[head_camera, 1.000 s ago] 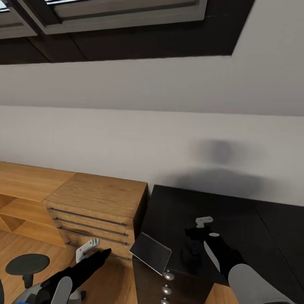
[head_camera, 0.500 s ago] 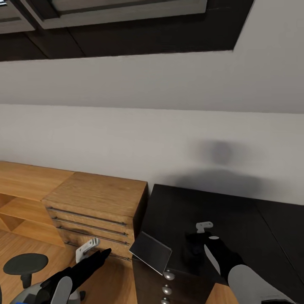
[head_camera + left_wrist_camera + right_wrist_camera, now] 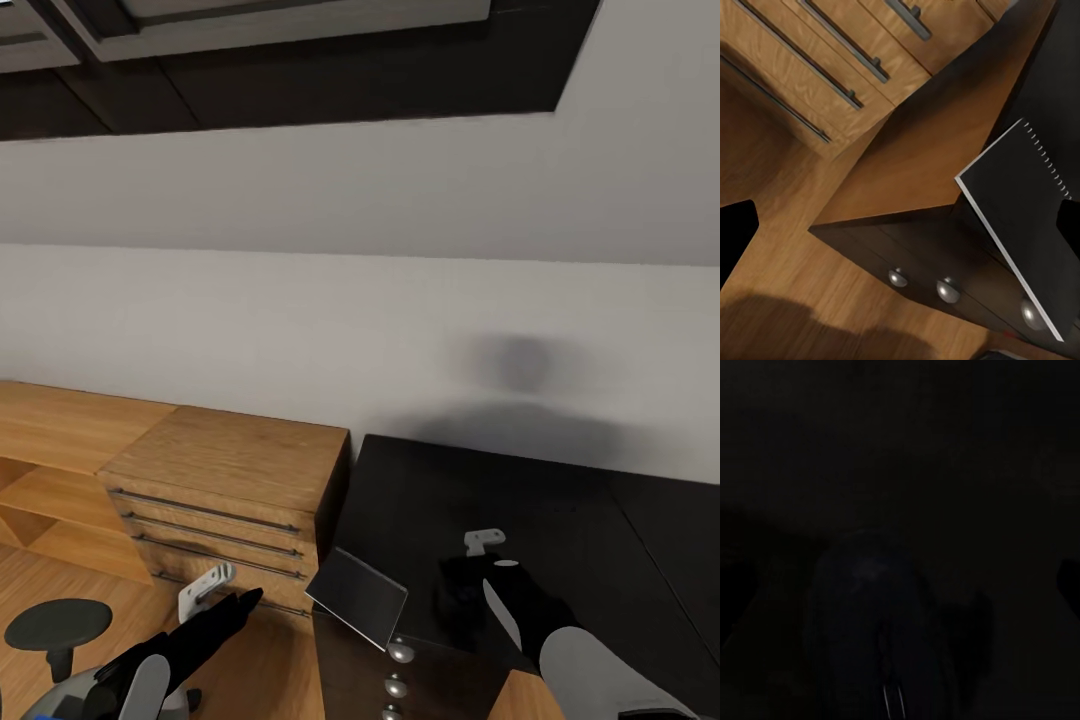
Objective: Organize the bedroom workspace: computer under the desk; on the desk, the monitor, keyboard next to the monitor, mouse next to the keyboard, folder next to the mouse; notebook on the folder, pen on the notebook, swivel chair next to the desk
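Head camera tilted slightly, notebook [image 3: 357, 597] overhanging desk [image 3: 560, 510] corner

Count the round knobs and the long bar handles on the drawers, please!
Round knobs on the desk: 3
Bar handles on the wooden cabinet: 4
Total: 7

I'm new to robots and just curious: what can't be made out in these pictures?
- Right claw: open or shut is unclear; head view, black against the black desk.
- Right wrist view: almost black, only a faint rounded shape.
- Swivel chair: cut off at the head view's edge.
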Robot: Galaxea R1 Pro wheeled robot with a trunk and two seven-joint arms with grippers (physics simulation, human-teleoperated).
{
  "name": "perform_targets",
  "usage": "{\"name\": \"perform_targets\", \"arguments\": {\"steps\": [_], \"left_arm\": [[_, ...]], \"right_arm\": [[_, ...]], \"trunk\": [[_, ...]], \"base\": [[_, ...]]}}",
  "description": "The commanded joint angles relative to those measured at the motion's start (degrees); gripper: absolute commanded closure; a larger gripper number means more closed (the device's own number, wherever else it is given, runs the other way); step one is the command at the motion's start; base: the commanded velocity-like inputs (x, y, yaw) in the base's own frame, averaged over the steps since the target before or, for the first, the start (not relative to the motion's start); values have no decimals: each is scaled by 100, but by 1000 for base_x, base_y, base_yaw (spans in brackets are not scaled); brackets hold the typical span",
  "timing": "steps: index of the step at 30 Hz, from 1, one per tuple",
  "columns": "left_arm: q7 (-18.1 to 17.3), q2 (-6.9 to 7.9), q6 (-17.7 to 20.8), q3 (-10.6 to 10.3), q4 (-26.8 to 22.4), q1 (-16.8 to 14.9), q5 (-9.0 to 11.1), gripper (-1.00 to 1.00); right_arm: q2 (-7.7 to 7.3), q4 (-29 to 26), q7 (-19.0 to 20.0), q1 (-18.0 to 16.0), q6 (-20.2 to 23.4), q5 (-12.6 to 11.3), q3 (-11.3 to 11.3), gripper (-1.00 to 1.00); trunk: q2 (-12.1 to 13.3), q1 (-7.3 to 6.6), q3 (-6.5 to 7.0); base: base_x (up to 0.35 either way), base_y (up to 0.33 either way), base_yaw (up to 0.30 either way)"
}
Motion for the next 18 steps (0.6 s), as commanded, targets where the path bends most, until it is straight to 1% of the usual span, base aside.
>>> {"name": "perform_targets", "arguments": {"steps": [1, 8, 14, 18], "left_arm": [[44, -5, 28, 9, -8, -5, 61, -100], [44, -2, 28, 9, -8, -5, 61, -100], [44, -1, 28, 9, -13, -5, 64, -100], [44, -5, 26, 9, -16, -5, 64, -100]], "right_arm": [[-4, -13, 11, -2, 41, 21, 31, -100], [0, -10, 11, -2, 87, 20, 31, -100], [5, -12, 11, -2, 270, 13, 29, -100], [3, -11, 11, -2, 307, 12, 31, -100]], "trunk": [[-6, 1, -8], [-6, 1, -8], [-6, 1, -8], [-166, 89, -80]], "base": [[0, 0, 0], [0, 0, 0], [0, 0, 0], [0, 0, 0]]}}
